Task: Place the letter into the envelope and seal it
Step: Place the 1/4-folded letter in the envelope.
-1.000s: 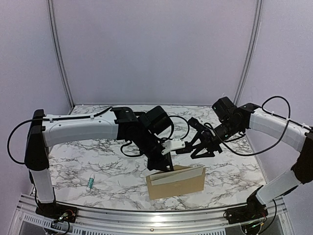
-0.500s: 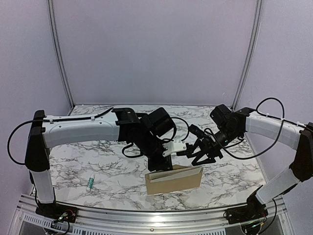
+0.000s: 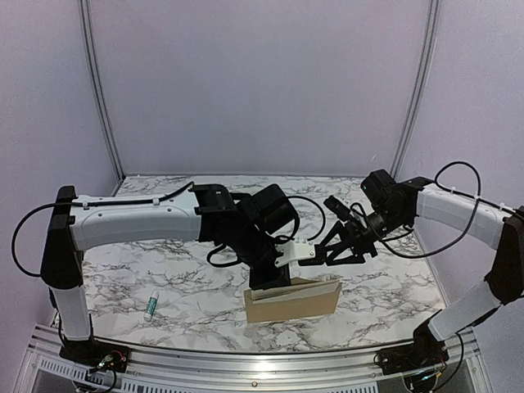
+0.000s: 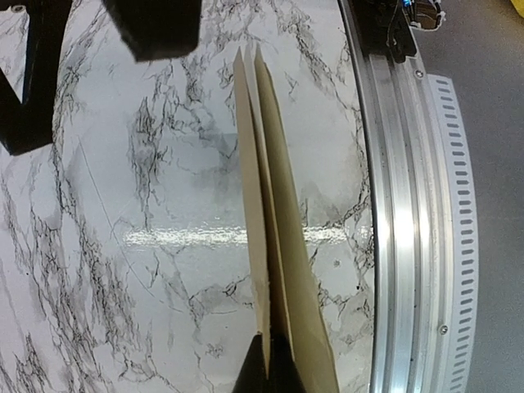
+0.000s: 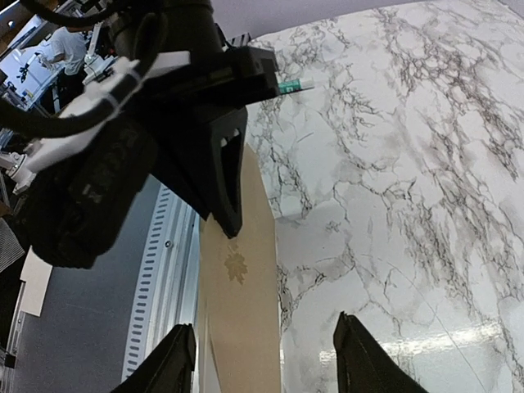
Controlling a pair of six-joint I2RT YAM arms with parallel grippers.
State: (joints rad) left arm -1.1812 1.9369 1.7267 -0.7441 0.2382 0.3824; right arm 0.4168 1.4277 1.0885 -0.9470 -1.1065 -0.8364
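Envelope [image 3: 295, 301] held on edge just above tabletop [image 3: 164, 270], long axis left-right, left end clamped in left hand [image 3: 273, 280]; right hand [image 3: 334, 250], spread apart, hovered above its right half.

This is looking like a robotics lab booth: plain lilac panels [image 3: 262, 82] are enclosing the marble tabletop [image 3: 164, 262], an aluminium rail [image 3: 246, 364] running along its near edge.

Worktop [image 3: 164, 262] recorded as white with grey-black marble veining, bounded at the near edge by a ribbed metal rail [image 3: 246, 364]. A small white tube with a green label [image 3: 151, 305] is seen lying on it at near left. The tan envelope [image 3: 293, 301] is seen upright on its long edge at front centre; contact with the surface cannot be confirmed.
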